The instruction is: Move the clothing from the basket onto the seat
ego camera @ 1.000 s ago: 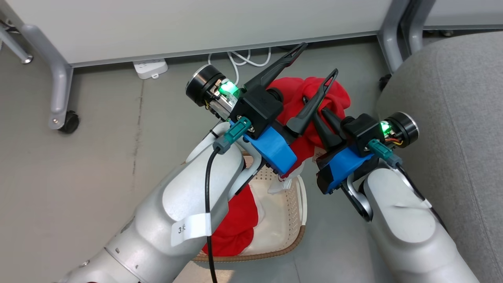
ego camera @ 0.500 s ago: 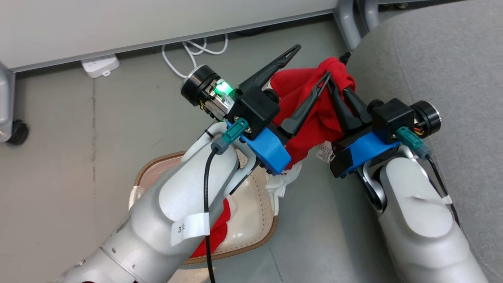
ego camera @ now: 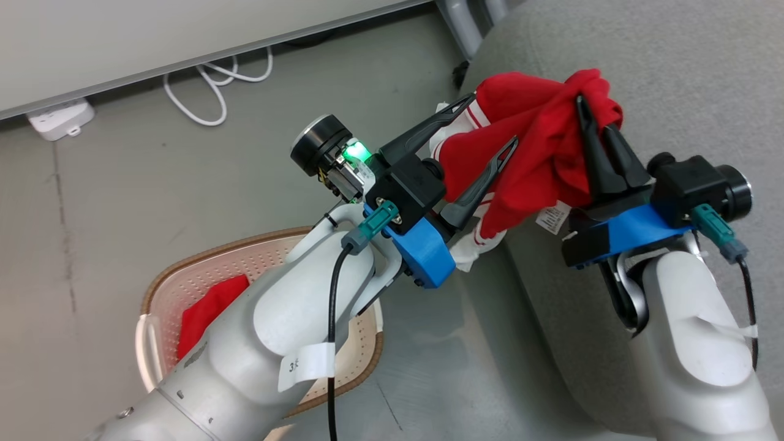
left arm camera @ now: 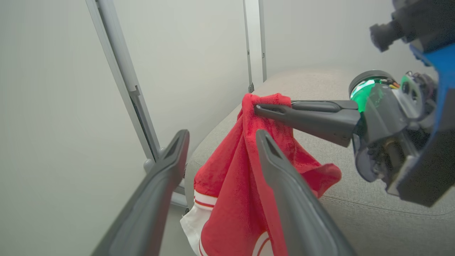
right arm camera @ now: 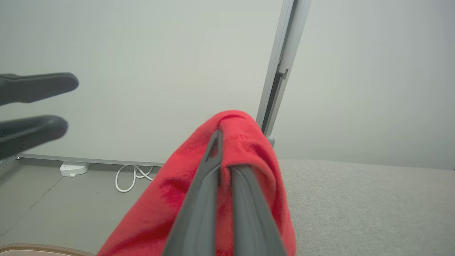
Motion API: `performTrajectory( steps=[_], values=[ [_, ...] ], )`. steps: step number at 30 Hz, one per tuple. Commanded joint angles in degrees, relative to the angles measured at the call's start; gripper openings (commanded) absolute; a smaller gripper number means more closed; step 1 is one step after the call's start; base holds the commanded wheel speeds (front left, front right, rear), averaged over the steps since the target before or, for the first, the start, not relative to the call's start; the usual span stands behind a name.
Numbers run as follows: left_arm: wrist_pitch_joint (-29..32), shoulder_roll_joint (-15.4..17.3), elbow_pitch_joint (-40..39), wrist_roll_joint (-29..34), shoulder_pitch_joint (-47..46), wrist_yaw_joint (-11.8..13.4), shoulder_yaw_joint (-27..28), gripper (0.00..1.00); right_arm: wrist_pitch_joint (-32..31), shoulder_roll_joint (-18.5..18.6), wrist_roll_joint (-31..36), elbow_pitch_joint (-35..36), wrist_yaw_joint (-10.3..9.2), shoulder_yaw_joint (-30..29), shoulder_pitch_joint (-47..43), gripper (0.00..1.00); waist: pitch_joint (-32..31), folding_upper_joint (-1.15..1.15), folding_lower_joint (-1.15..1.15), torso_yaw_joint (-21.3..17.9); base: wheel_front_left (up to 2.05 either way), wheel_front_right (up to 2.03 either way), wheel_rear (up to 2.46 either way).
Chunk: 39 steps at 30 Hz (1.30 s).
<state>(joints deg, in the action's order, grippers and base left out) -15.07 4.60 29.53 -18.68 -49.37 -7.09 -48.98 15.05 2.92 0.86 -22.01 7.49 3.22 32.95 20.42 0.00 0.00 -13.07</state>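
One red garment (ego camera: 539,153) hangs bunched in the air at the edge of the seat (ego camera: 674,73), its top fold pinched up and the rest trailing down toward the floor (ego camera: 153,196). White trim (ego camera: 471,251) shows along its lower end, and a small label (ego camera: 553,217) dangles from its underside. From where I stand I cannot tell whether any of the cloth touches the grey cushion; most of it hangs just off the seat's side.

The right gripper (ego camera: 585,110) holds it, the two dark fingers pressed together on the top fold with red cloth wrapped around both. The left gripper (ego camera: 492,118) sits just beside it with its fingers spread wide, both overlapping the hanging cloth as seen from the head. It grips nothing, and I cannot tell whether a finger brushes the fabric.

Down on the floor, below the left forearm, stands the basket (ego camera: 184,272), well apart from the lifted garment. A second red piece (ego camera: 208,309) lies inside it against the left wall, partly hidden by the arm.

Further off, a white cable (ego camera: 214,79) loops across the floor beside a power strip (ego camera: 58,116), both at the foot of a pale panel (ego camera: 122,37).
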Motion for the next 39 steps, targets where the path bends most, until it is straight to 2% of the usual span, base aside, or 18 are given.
performTrajectory(
  steps=[1,10,21,32,39],
  values=[
    [-0.16,0.4,0.18,-0.07,0.48,-0.28,-0.13,1.0,0.2,-0.05,-0.22,0.54,0.01,-0.39,-0.88,0.0,0.41,0.0,0.0,-1.29,0.0,0.0,0.0],
    [0.14,0.78,0.78,-0.51,1.0,-0.5,-3.92,1.0,0.21,-0.04,-0.95,4.6,0.01,-6.03,-4.13,0.0,1.06,0.0,0.0,-7.12,0.0,0.0,0.0],
    [0.83,0.8,0.3,-1.65,2.06,-0.37,-8.65,1.0,0.21,-0.03,-1.75,8.28,0.01,-10.87,-8.92,0.0,1.67,0.0,0.0,-11.82,0.0,0.0,0.0],
    [0.93,0.94,0.24,-2.99,2.87,-0.39,-11.42,1.0,0.2,-0.04,-2.43,9.62,0.01,-13.14,-13.28,0.0,1.59,0.0,0.0,-12.99,0.0,0.0,0.0],
    [0.58,1.33,-0.34,-3.36,1.9,0.06,-11.14,1.0,0.2,-0.04,-1.17,11.05,0.01,-13.18,-10.75,0.0,1.82,0.0,0.0,-12.38,0.0,0.0,0.0]
  ],
)
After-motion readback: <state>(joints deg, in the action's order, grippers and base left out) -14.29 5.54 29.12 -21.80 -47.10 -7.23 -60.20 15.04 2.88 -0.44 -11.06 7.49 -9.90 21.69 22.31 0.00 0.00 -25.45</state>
